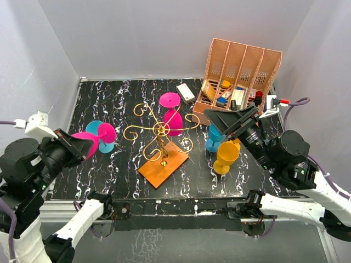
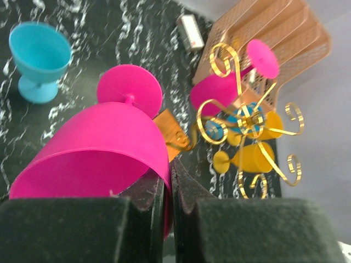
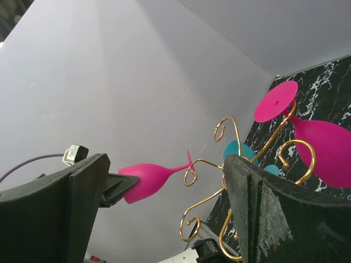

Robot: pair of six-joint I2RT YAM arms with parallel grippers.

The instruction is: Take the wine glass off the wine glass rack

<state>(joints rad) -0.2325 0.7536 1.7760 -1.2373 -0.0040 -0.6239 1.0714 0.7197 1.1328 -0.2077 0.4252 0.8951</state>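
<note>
Now the left pincer [image 2: 170, 186] grips a pink glass [image 2: 98, 153] by its rim, clear of the rack [image 1: 160, 130]; the right pincer [image 3: 167, 175] gapes wide beside a second glass [image 1: 173, 118] hanging there.

Black marbled table [image 1: 120, 181], wine glass rack [image 1: 163, 163], teal cup [image 1: 106, 146], yellow glass [image 1: 226, 156], pink organiser [image 1: 241, 68], white box [image 1: 186, 92]

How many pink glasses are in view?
2. One pink glass is clamped in the left gripper, left of the wine glass rack; the second pink glass hangs foot-up on its far side.
</note>
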